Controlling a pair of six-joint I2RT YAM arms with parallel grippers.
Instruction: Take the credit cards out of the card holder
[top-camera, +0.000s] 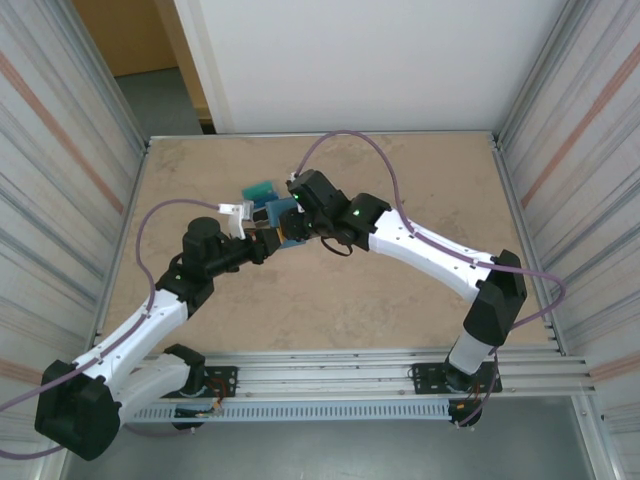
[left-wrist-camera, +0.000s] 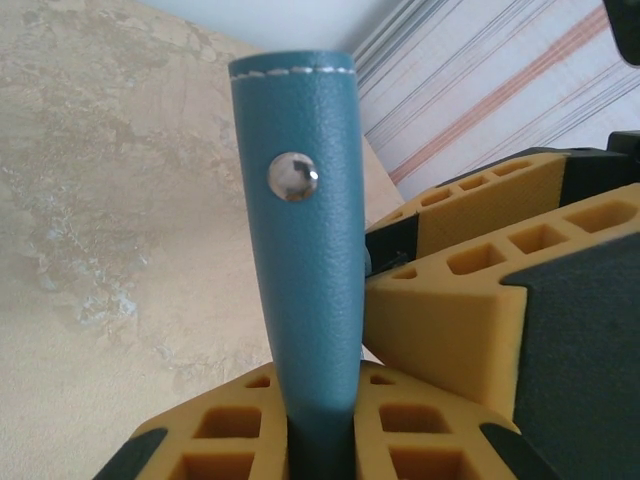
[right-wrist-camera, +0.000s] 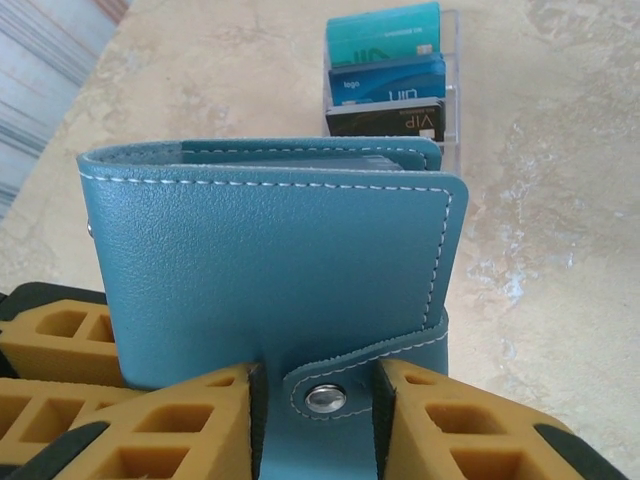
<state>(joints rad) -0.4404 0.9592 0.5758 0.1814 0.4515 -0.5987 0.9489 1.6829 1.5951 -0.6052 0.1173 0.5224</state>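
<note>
The card holder (right-wrist-camera: 270, 260), a slate-blue wallet with white stitching, is closed, its strap snapped shut by a metal stud (right-wrist-camera: 326, 399). It is held up off the table between both arms (top-camera: 280, 215). My left gripper (left-wrist-camera: 320, 420) is shut on its lower edge, so the left wrist view sees it edge-on (left-wrist-camera: 300, 250). My right gripper (right-wrist-camera: 315, 400) is closing on the strap, one yellow finger on each side of the stud. The wallet's inside is hidden. Three credit cards, teal (right-wrist-camera: 383, 35), blue (right-wrist-camera: 388, 82) and black (right-wrist-camera: 385, 120), stand on the table beyond it.
The three cards sit in a clear stepped stand (right-wrist-camera: 452, 100), seen just behind the grippers in the top view (top-camera: 262, 190). Striped side walls (top-camera: 60, 180) and a white back wall enclose the beige table (top-camera: 400, 170). A metal rail (top-camera: 350, 365) runs along the near edge.
</note>
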